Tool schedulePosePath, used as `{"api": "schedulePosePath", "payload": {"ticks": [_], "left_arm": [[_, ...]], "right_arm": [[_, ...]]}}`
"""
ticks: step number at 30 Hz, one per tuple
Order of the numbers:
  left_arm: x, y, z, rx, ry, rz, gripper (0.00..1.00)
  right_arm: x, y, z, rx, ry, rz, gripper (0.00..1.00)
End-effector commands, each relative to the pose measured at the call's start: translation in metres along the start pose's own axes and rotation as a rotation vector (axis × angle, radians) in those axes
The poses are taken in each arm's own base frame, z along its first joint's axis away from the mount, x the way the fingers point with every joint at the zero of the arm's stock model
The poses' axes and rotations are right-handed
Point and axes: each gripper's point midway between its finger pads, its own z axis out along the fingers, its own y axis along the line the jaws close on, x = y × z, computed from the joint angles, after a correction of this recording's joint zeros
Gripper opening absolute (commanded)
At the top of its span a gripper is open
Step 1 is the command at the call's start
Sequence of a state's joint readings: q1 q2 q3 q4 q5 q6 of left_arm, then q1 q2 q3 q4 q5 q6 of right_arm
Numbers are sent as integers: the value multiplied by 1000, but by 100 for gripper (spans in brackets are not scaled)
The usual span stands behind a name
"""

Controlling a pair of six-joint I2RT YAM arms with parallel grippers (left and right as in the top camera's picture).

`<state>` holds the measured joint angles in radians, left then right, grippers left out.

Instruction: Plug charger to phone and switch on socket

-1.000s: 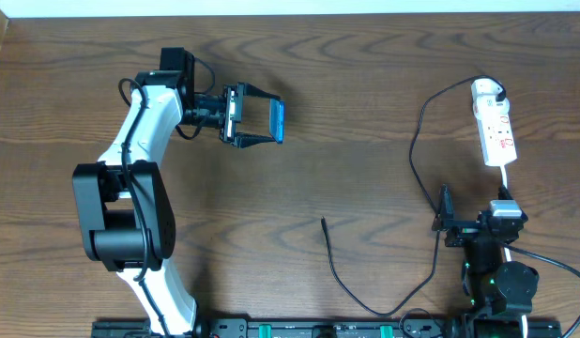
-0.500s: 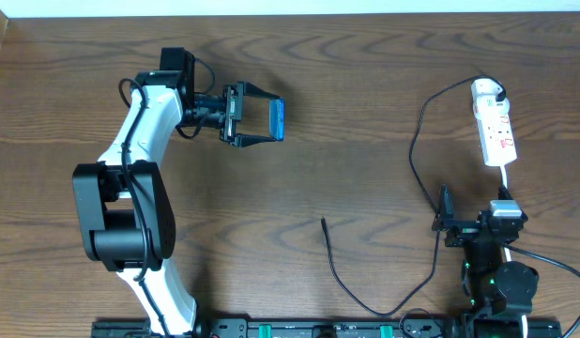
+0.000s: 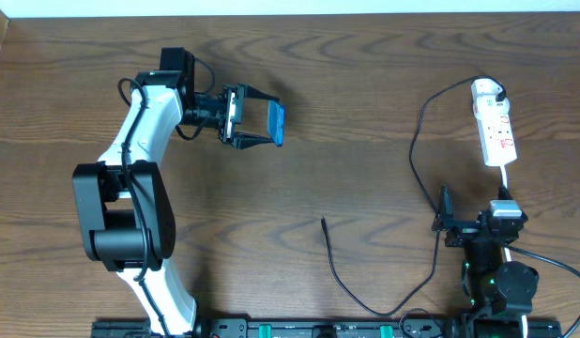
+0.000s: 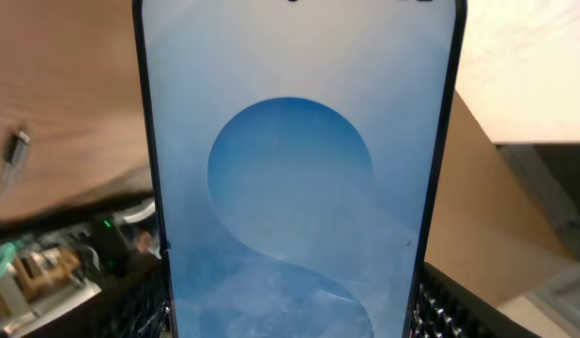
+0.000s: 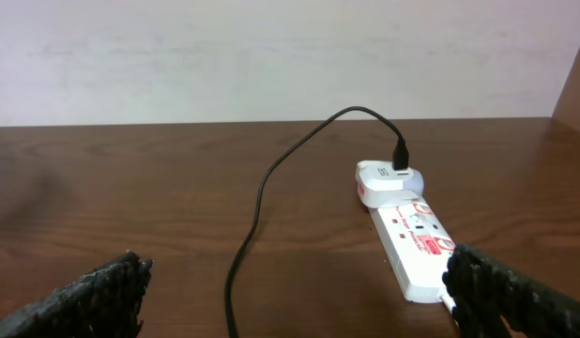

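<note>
My left gripper [image 3: 257, 120] is shut on the phone [image 3: 277, 121] and holds it on edge above the table at the upper left; its blue screen with the darker circle fills the left wrist view [image 4: 295, 169] between the jaws. The charger [image 3: 414, 150] is a thin black cable running from a white plug on the socket [image 3: 496, 131] down in a loop to its free connector tip [image 3: 323, 222] on the table. My right gripper [image 3: 464, 225] is open and empty near the front right, the cable [image 5: 257, 202] and socket [image 5: 417, 249] ahead of it.
The white socket cord [image 3: 507, 180] runs from the strip toward the right arm's base. A black rail [image 3: 318, 329] lines the table's front edge. A pale wall [image 5: 271, 56] stands beyond the far edge.
The phone has tilted slightly in my left gripper. The right arm, cable and socket have not moved.
</note>
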<state>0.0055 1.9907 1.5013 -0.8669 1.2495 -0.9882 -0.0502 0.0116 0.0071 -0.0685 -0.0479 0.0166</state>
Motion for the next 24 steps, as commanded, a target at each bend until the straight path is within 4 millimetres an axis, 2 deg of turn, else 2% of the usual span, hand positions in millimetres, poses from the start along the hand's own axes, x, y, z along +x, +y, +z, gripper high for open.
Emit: {"api": "schedulePosePath", "payload": {"ticks": [1, 17, 24], "left_arm": [[-5, 1, -6, -26, -71, 75, 7], [-12, -12, -6, 5, -97, 196, 7], [-3, -19, -6, 40, -48, 217, 7]], "right_arm": [[0, -1, 0, 6, -1, -10, 99], [0, -1, 0, 6, -1, -10, 99], [0, -1, 0, 6, -1, -11, 99]]}}
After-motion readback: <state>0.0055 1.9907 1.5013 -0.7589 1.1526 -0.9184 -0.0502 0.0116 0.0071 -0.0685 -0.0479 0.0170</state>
